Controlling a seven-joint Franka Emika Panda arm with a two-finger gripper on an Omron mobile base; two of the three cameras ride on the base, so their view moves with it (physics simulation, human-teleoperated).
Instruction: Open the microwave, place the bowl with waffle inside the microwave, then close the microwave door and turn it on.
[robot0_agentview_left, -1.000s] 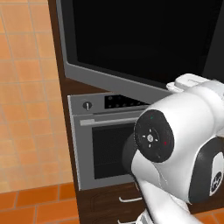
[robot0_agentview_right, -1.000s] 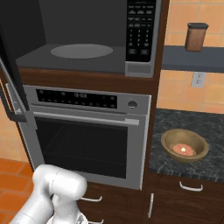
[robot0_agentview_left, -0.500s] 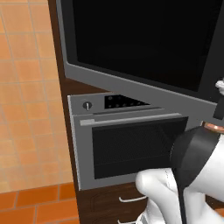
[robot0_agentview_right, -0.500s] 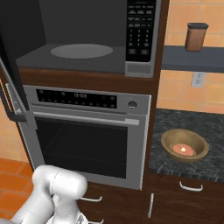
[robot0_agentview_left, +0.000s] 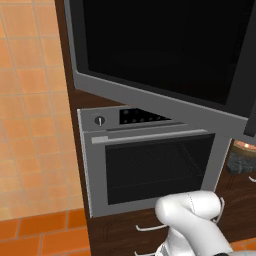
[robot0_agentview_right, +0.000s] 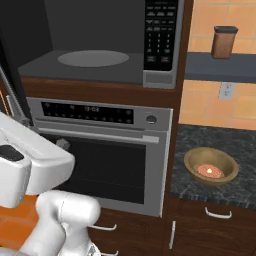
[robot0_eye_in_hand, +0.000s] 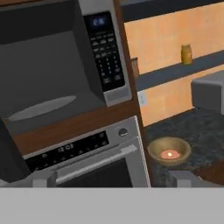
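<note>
Dark speckled counter (robot0_agentview_right: 220, 145) right of the oven (robot0_agentview_right: 105, 155) carries the bowl with waffle (robot0_agentview_right: 211, 166). Microwave door (robot0_agentview_left: 160, 55) stands swung open, cavity empty. Fingers (robot0_eye_in_hand: 109, 180) are spread apart, holding nothing; the bowl lies ahead and right of them, well apart.

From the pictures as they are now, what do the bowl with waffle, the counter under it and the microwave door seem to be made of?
The bowl with waffle: probably wood or glazed ceramic; tan-brown, smooth, slightly shiny rim.
The counter: looks like polished dark stone, perhaps granite; black surface with grey speckles.
The microwave door: black glass panel, plain and dark, in a matte grey frame that looks like steel.
</note>
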